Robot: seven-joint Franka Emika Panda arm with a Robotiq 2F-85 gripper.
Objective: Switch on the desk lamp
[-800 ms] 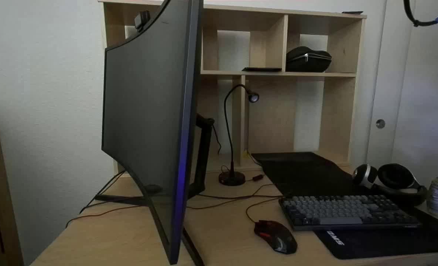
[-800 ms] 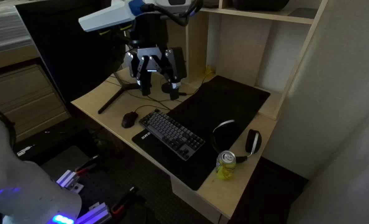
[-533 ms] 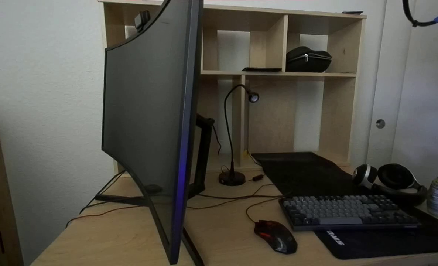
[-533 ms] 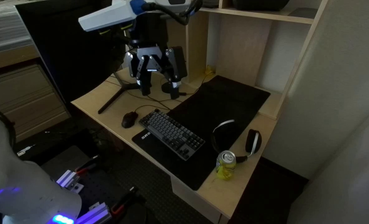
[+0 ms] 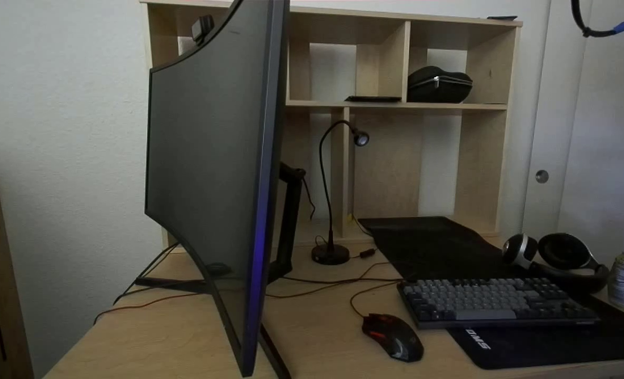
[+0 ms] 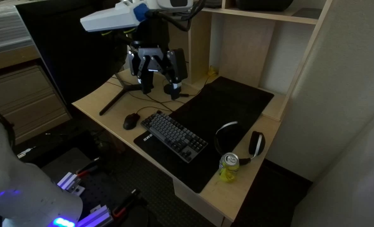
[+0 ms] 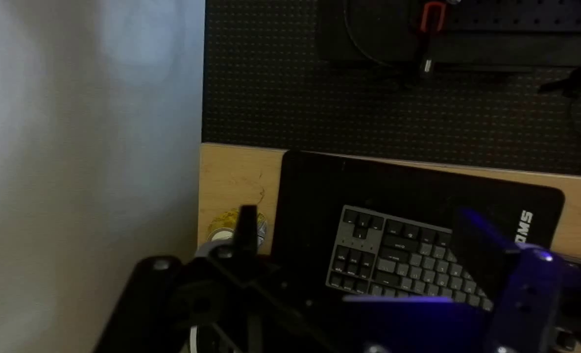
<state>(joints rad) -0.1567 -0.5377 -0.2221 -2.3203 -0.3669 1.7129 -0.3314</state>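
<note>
The desk lamp (image 5: 330, 255) is slim and dark, with a round base on the desk and a thin curved stem. Its small head points down to the right and shows no glow. In an exterior view its base (image 6: 167, 89) shows partly behind a finger of my gripper (image 6: 161, 91); its stem and head are hidden there behind the gripper and arm. My gripper points down, open and empty, above the desk. It is out of frame in an exterior view where only an arm cable shows at top right. In the wrist view my gripper (image 7: 356, 215) has its fingers spread, with no lamp in view.
A large curved monitor (image 5: 212, 158) stands beside the lamp. A keyboard (image 6: 176, 135), mouse (image 6: 131, 121), headphones (image 6: 257, 143) and yellow can (image 6: 229, 167) lie nearer the front. A wooden shelf unit (image 5: 449, 107) rises behind. Cables cross the desk round the lamp.
My gripper has moved slightly up and to the left in an exterior view, still open. The arm cable at top right has shifted slightly left. The lamp has not moved.
</note>
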